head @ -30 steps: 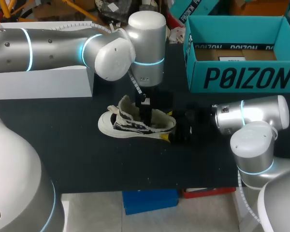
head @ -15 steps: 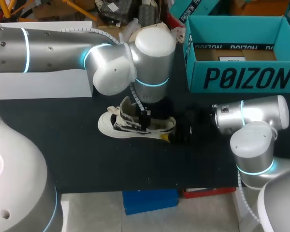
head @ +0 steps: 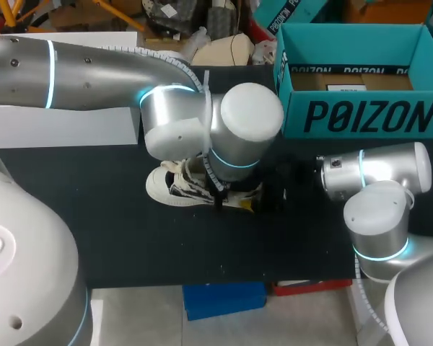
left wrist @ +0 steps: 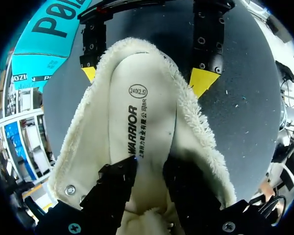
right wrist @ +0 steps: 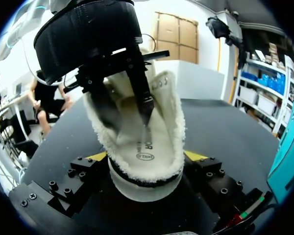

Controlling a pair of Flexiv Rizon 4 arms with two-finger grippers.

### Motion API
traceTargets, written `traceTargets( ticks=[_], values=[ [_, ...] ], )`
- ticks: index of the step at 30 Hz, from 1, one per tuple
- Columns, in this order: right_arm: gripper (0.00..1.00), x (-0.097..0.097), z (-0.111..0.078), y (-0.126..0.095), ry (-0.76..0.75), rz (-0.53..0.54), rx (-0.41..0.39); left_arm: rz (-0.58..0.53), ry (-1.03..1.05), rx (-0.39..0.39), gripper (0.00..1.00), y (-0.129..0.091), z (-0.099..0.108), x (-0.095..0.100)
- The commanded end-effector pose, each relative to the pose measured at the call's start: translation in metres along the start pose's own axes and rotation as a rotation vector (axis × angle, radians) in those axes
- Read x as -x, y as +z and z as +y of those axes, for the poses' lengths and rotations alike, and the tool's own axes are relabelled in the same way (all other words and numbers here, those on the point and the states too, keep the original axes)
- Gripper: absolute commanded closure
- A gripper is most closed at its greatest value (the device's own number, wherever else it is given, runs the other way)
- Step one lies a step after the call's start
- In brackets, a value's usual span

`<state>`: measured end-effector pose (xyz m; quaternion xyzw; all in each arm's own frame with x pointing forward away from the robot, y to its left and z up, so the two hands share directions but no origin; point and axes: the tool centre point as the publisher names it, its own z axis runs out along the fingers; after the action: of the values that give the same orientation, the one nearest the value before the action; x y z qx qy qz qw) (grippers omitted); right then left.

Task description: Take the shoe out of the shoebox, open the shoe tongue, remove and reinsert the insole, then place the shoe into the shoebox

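Fluffy cream fleece lines the shoe (left wrist: 196, 127) between the jaws of the right gripper (right wrist: 146, 156). Its insole (left wrist: 144, 132) is smooth cloth (with dark print), over a matt dark table (left wrist: 235, 88).

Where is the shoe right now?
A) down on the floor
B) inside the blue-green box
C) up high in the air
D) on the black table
D: the shoe rests on the black table, out in front of the teal shoebox and not inside it.
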<state>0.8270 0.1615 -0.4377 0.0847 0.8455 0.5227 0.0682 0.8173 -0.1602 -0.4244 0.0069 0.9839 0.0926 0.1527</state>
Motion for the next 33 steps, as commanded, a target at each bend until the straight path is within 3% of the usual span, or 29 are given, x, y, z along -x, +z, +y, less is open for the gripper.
traceTargets(
  ticks=[1, 11, 18, 20, 21, 22, 27, 33],
  values=[
    [1.0, 0.001, 0.0, 0.0, 0.003, -0.002, -0.003, -0.134, -0.031, -0.006, 0.63, 0.104, -0.002, -0.003],
    [1.0, 0.001, 0.0, 0.0, 0.003, -0.002, -0.003, -0.166, -0.121, -0.072, 0.65, 0.122, 0.002, 0.037],
    [1.0, 0.001, 0.0, 0.0, 0.003, -0.002, -0.003, -0.16, -0.114, -0.103, 0.67, 0.129, 0.001, 0.046],
    [1.0, 0.001, 0.0, 0.0, 0.003, -0.002, -0.003, -0.149, -0.105, -0.113, 0.72, 0.129, 0.0, 0.046],
    [1.0, 0.001, 0.0, 0.0, 0.003, -0.002, -0.003, -0.146, -0.091, -0.114, 0.8, 0.129, -0.002, 0.045],
    [1.0, 0.001, 0.0, 0.0, 0.003, -0.002, -0.003, -0.137, -0.081, -0.118, 1.0, 0.131, -0.004, 0.044],
    [1.0, 0.001, 0.0, 0.0, 0.003, -0.002, -0.003, -0.071, -0.021, -0.121, 1.0, 0.136, -0.01, 0.039],
    [1.0, 0.001, 0.0, 0.0, 0.003, -0.002, -0.003, 0.02, 0.05, -0.161, 1.0, 0.119, -0.01, 0.036]
  ],
)
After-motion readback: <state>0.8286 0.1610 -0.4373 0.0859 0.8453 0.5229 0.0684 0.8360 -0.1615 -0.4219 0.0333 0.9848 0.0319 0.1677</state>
